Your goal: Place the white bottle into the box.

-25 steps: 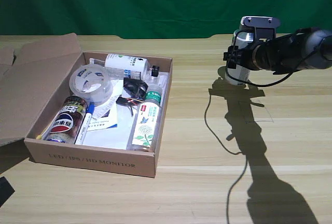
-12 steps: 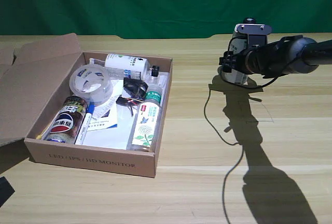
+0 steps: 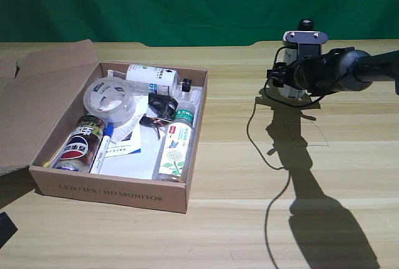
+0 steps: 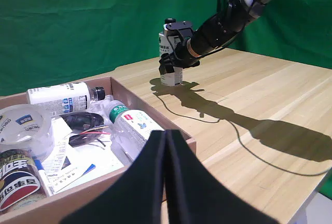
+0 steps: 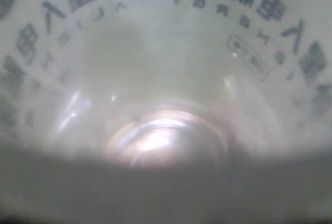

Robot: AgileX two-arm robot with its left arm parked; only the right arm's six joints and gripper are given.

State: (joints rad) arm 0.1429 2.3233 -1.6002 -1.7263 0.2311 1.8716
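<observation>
Right arm extended roughly level over the wooden surface [image 3: 249, 175], entering from the exterior view's right edge at 3 o'clock and reaching toward the view's left. Pincer [image 3: 282, 77] set against the white bottle [image 3: 293, 91]; camera housing on top of the wrist. Opening of the pincer and any hold on the bottle: cannot tell, fingers hidden behind wrist and bottle. White bottle upright on the surface at about 2 o'clock in the exterior view, well apart from the box [image 3: 112, 191], black cap [image 3: 305, 23] showing above the wrist. Right wrist view filled by the bottle's pale label wall with dark print, very close. Box at 9 o'clock, flap [image 3: 37, 104] folded outward, holding a shorter white bottle [image 3: 151, 78], tape roll [image 3: 109, 99], clear green-capped bottle [image 3: 176, 147], can [image 3: 80, 143].
</observation>
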